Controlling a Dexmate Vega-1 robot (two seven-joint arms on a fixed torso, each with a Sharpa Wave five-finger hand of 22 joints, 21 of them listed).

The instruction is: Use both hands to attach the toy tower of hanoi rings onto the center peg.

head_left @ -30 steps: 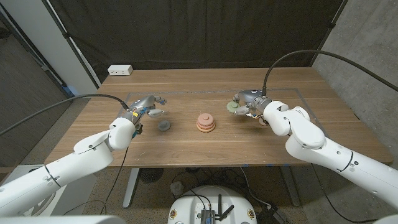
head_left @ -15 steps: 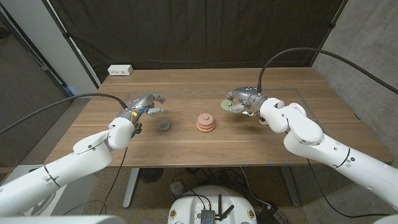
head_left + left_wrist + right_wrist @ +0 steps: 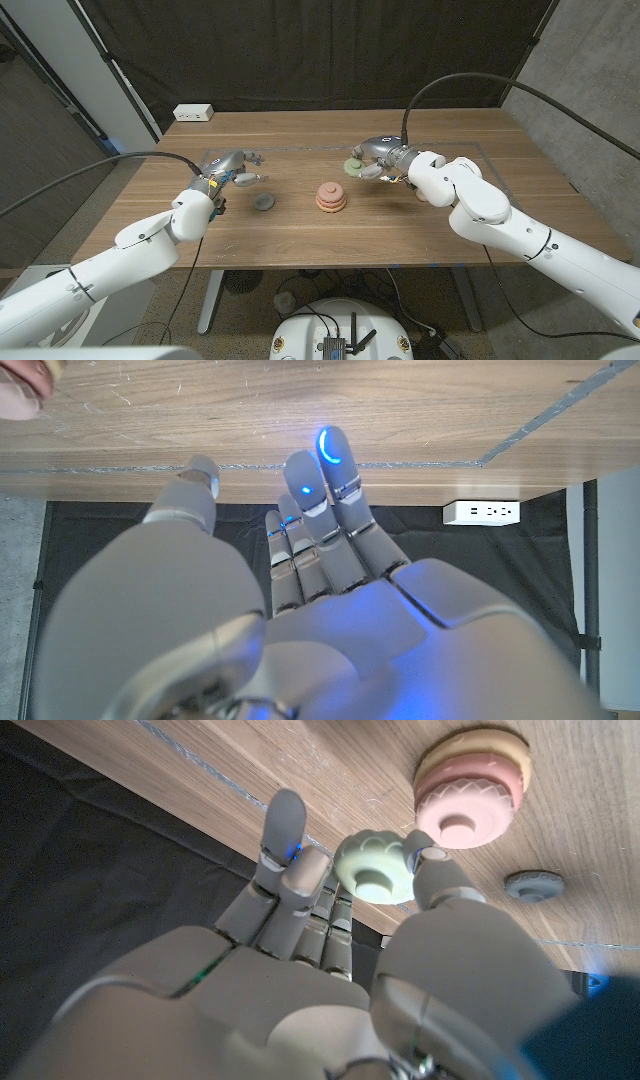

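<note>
Head view. We record a wooden table (image 3: 300, 235) with a stack of rings (image 3: 331, 196) at its middle: two pink rings on a wider orange one. Just to the stack's left lies a small grey ring (image 3: 264, 202), flat on the wood and apart from the stack. The right hand (image 3: 378, 158) is raised above the table behind and to the right of the stack, pinching a pale green ring (image 3: 354, 164) between thumb and fingers. The left hand (image 3: 232, 170) is near the grey ring, behind and to its left, not touching it; its fingers are apart and we see nothing in them. A white power strip (image 3: 193, 113) lies on the table's far left corner.

Left wrist view. We note the left hand (image 3: 300, 580) with fingers (image 3: 335, 465) extended and slightly spread toward the table's edge, holding nothing. The power strip (image 3: 483, 512) shows at the edge.

Right wrist view. We list the right hand (image 3: 320, 970) gripping the green ring (image 3: 373, 870), thumb on one side and fingers on the other. The pink-over-orange stack (image 3: 470, 785) lies beyond it, with the grey ring (image 3: 533, 883) to one side.
</note>
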